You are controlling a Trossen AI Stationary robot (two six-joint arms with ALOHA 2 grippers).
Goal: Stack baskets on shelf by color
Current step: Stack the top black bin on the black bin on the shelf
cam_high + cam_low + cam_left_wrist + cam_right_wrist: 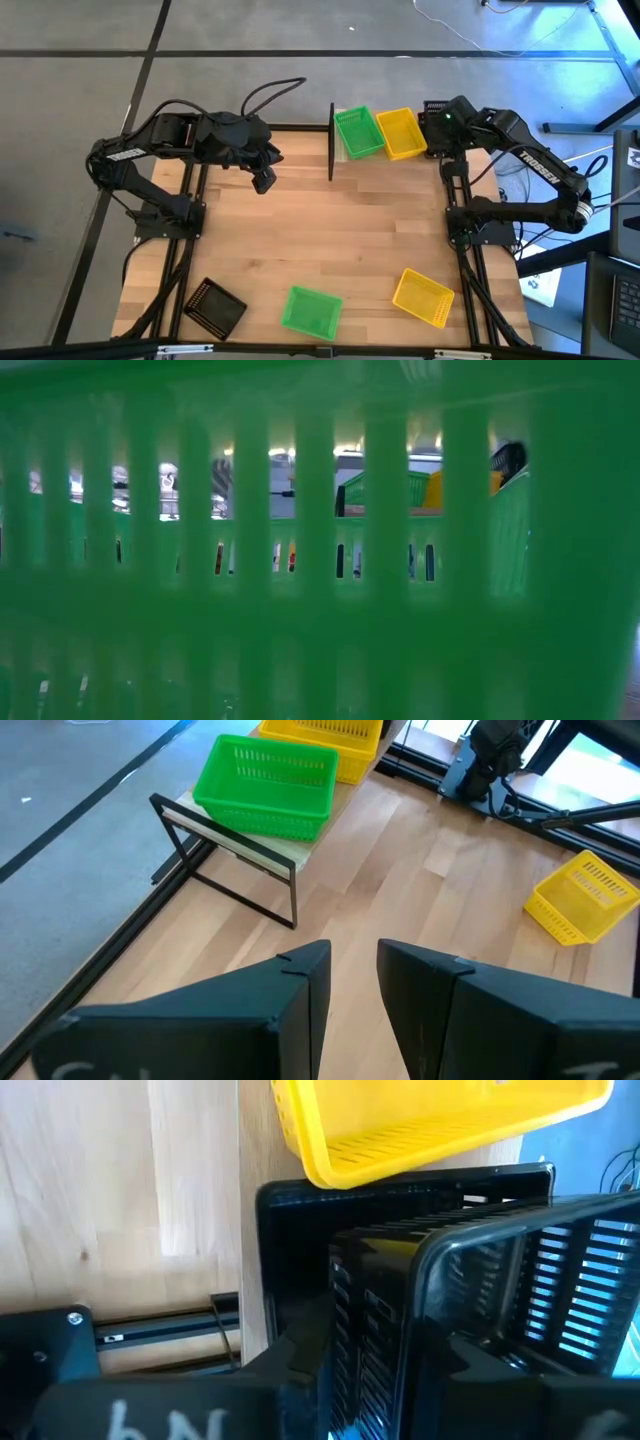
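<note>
Right wrist view, black slatted basket [480, 1280], hand [390, 1370] clamped

green baskets [357, 132] — slotted mesh | yellow baskets [400, 133] | black basket [215, 306] | shelf [262, 848] — pale wood

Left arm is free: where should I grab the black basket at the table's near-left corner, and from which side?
Take the black basket by one long wall near its middle, coming straight down, one of the fingers inside, one outside. It sits open side up and skewed on the table, so turn the left gripper to match that wall.
</note>
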